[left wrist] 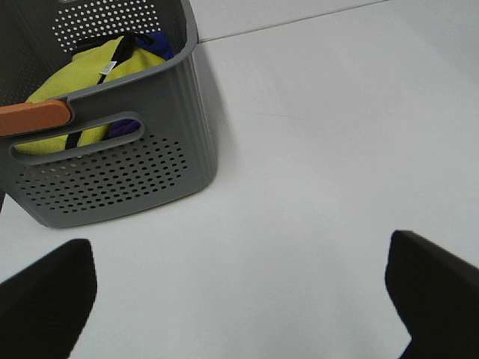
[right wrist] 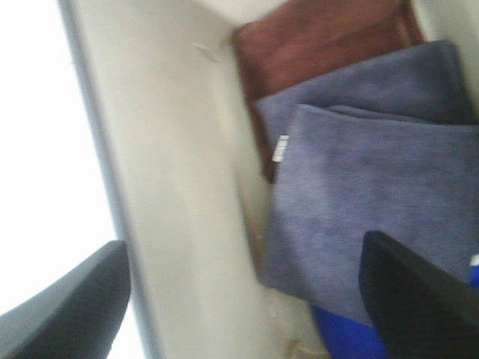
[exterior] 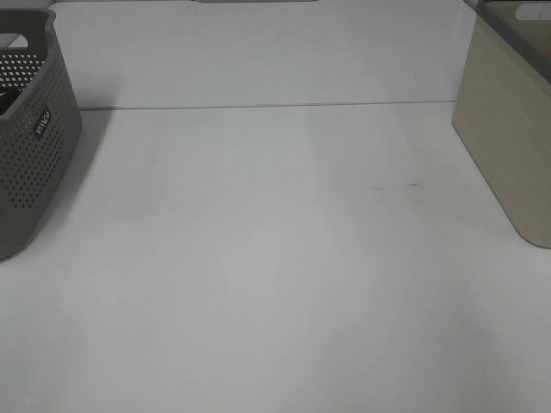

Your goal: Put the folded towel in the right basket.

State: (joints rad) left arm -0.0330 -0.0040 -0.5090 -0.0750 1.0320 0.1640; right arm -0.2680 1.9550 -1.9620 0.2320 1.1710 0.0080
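now: right claw (right wrist: 247, 299) spread wide, holding nothing; folded towel (right wrist: 374, 179) lies below it inside the right basket (right wrist: 172, 187) (brown cloth (right wrist: 314, 45) beyond). left claw (left wrist: 239, 292) wide too, empty, grey basket (left wrist: 112, 179) ahead.

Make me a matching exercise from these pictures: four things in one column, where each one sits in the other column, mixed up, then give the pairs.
Things:
1. grey perforated basket
2. beige basket
3. yellow cloth
4. grey-blue folded towel

Places:
A. inside the beige basket
B. left side of the high view
C. inside the grey perforated basket
D. right side of the high view

Pairs: 1-B, 2-D, 3-C, 4-A.
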